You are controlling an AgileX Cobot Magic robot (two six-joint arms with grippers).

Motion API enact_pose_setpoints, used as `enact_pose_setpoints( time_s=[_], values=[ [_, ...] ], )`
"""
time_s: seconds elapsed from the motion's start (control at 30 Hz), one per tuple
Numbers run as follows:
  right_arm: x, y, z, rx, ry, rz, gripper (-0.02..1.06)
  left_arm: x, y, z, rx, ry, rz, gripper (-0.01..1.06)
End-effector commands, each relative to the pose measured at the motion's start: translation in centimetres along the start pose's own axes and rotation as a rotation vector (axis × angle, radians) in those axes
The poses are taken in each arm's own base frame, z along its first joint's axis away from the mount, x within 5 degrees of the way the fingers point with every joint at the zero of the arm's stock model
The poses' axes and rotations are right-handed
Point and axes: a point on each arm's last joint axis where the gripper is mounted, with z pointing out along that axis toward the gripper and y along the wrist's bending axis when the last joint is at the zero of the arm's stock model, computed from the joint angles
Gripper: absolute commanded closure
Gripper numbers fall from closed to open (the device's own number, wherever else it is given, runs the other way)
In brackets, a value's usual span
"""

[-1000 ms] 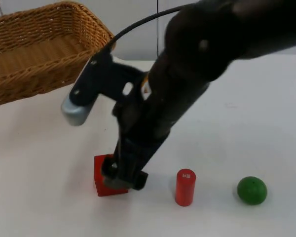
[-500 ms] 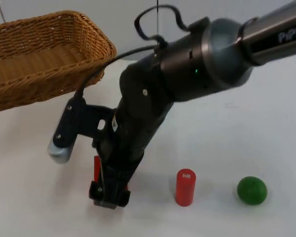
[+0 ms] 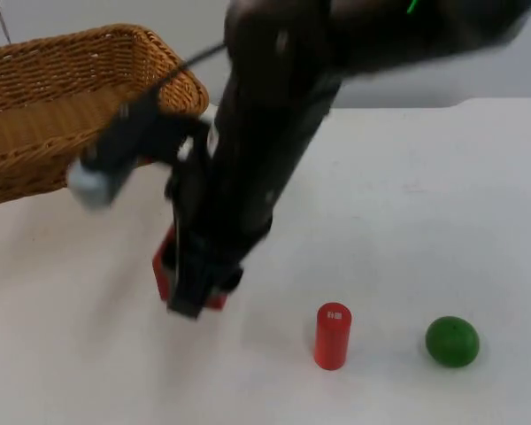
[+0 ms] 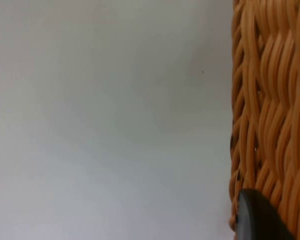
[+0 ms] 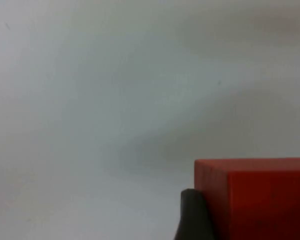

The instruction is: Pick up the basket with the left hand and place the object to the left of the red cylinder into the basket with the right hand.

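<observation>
Right claw (image 3: 195, 297) clenched on the red cube-shaped block (image 3: 164, 266), carried clear of the white bench (image 3: 442, 204), block mostly hidden behind the black arm in the top view. Seen from the right wrist, red block (image 5: 255, 197) pressed against a black fingertip (image 5: 192, 215), pale bench surface beyond.

Woven wicker basket (image 3: 62, 106) up at the bench's far left, tilted, its near corner close to the right arm — contact between the two impossible to judge. Seen from the left wrist, wicker wall (image 4: 270, 115) right against a black fingertip (image 4: 257, 217); left claw gripping the basket wall, the second finger hidden behind the weave.

Small red upright cylinder (image 3: 332, 335) standing on the bench near the front, well to the right of the lifted block. Green ball (image 3: 451, 341) to the right of the cylinder, apart from it — both untouched.
</observation>
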Motion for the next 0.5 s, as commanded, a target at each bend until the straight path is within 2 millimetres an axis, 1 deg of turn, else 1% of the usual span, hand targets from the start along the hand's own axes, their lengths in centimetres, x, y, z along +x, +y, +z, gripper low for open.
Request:
enact_pose_setpoints(
  time_s=[0.0,0.03,0.07,0.1,0.17,0.2,0.27,0.33,0.47],
  values=[
    [-0.6,0.3,-3.8,0.002,-0.02,0.048,1.04,0.0,-0.2,-0.3,0.019,-0.007,-0.02,1.05],
    [-0.7,0.3,-5.6,0.013,-0.038,0.07,1.04,0.0,-0.2,-0.3,0.017,-0.007,-0.019,1.05],
    [-0.7,0.3,-5.6,0.013,-0.038,0.07,1.04,0.0,-0.2,-0.3,0.017,-0.007,-0.019,1.05],
    [-0.9,0.3,-7.6,0.028,-0.059,0.075,1.04,0.0,-0.2,-0.3,0.017,-0.007,-0.019,1.05],
    [-1.1,0.3,-10.5,0.054,-0.105,0.084,1.04,0.0,-0.2,-0.3,0.015,-0.006,-0.017,1.05],
    [-1.1,0.3,-10.5,0.054,-0.105,0.084,1.04,0.0,-0.2,-0.3,0.015,-0.006,-0.017,1.05],
    [-1.2,0.4,-12.6,0.073,-0.148,0.089,1.04,0.1,-0.1,-0.3,0.009,-0.003,-0.011,1.05],
    [-1.2,0.5,-13.8,0.08,-0.176,0.121,1.04,0.1,-0.1,-0.3,0.007,0.002,-0.008,1.05],
    [-1.3,0.5,-14.1,0.083,-0.182,0.13,1.04,0.1,-0.1,-0.3,0.007,0.006,-0.007,1.05]
  ],
)
